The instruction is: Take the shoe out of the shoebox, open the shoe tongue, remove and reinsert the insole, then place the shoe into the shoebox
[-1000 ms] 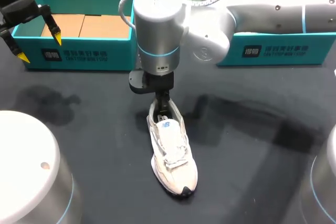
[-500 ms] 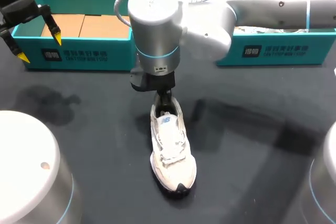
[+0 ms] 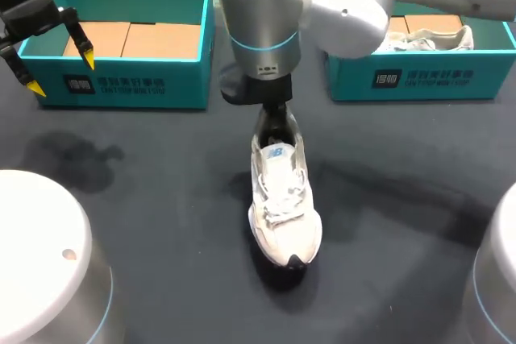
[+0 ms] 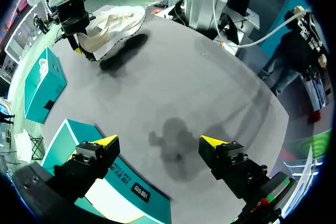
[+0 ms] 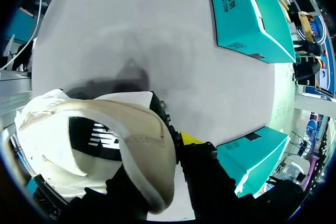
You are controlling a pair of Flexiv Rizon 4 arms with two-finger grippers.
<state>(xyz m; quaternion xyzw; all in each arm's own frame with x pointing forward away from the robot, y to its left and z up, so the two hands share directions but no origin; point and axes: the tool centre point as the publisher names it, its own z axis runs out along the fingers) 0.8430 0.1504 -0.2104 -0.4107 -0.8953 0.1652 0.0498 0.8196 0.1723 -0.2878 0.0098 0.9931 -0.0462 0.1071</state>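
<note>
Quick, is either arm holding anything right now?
Left end effector: open, holding nothing.
Right end effector: closed on the heel of the white lace-up sneaker.

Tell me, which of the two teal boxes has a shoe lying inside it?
The right-hand box in the head view: a white shoe lies in it. The left-hand box shows only bare brown cardboard.

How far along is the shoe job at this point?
Done: the shoe is unboxed. In hand: the right gripper clamps its heel collar, holding it above the table. An insole sits inside; whether it was ever pulled cannot be told. Remaining: boxing the shoe. The left gripper hovers open by the empty shoebox.
</note>
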